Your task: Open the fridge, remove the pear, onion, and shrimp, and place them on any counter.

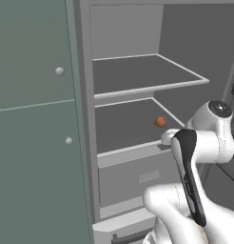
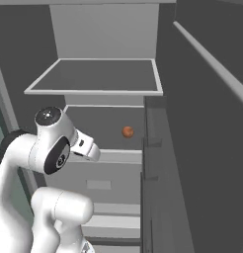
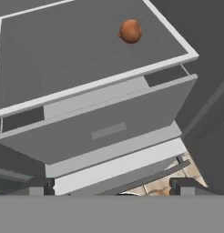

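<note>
The fridge stands open, its grey interior facing the robot, and the onion rests on the lower shelf toward the right side, well back from the shelf's front edge. In the hand view, nearest the camera, the two dark fingertips of the gripper rise at the bottom edge, set far apart with nothing between them, so the fingers are spread wide and hold nothing; they touch no part of the fridge. That view also shows a patch of tan mottled floor beside the fridge foot, then the pale bottom ledge, then the drawer with its shallow rectangular recess, closed, and beyond it the white-rimmed shelf carrying the onion near the far right corner. The left base view adds what the others lack: the grey-green cabinet with two small round knobs just beside the fridge's left wall, and the arm's white elbow low on the right in front of the drawer. The right base view looks in from the other side, showing the open door edge-on along the right, the upper shelf bare above, and the onion on the shelf below it, beyond the arm's wrist.
</note>
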### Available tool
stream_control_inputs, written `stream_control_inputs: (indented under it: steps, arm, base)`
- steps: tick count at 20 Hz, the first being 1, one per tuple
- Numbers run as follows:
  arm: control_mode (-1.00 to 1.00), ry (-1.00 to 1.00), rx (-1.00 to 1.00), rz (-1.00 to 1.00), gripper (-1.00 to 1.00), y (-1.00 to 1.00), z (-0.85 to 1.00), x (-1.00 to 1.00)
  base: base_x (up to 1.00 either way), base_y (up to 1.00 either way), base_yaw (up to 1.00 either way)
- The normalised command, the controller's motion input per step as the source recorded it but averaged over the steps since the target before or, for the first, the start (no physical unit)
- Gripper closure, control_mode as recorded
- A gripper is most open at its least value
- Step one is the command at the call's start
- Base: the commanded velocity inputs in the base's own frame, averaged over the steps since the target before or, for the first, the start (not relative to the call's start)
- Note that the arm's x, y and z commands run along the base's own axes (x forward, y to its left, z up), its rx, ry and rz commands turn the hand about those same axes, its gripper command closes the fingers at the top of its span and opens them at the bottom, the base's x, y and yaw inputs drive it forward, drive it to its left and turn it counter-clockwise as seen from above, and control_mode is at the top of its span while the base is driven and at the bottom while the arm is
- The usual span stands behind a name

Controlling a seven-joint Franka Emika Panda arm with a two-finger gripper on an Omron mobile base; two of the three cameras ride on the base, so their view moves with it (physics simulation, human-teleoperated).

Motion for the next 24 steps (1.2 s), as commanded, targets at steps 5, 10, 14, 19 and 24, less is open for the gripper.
stream_control_inputs:
  steps: [5, 10, 14, 19, 24]
  arm:
    - [-1.0, 0.0, 0.0, -0.07, -1.0, -0.04, -0.24, 0.44]
    - [-1.0, 0.0, 0.0, -0.05, -1.0, -0.26, -0.18, 0.34]
    - [-1.0, 0.0, 0.0, -0.05, -1.0, -0.26, -0.18, 0.53]
    - [-1.0, 0.0, 0.0, -0.03, -1.0, -0.14, -0.07, 0.59]
    - [-1.0, 0.0, 0.0, -0.02, -1.0, -0.2, -0.08, 0.57]
  base:
    - [0.0, 0.0, 0.0]
    - [0.0, 0.0, 0.0]
    - [0.0, 0.0, 0.0]
    - [0.0, 0.0, 0.0]
    - [0.0, 0.0, 0.0]
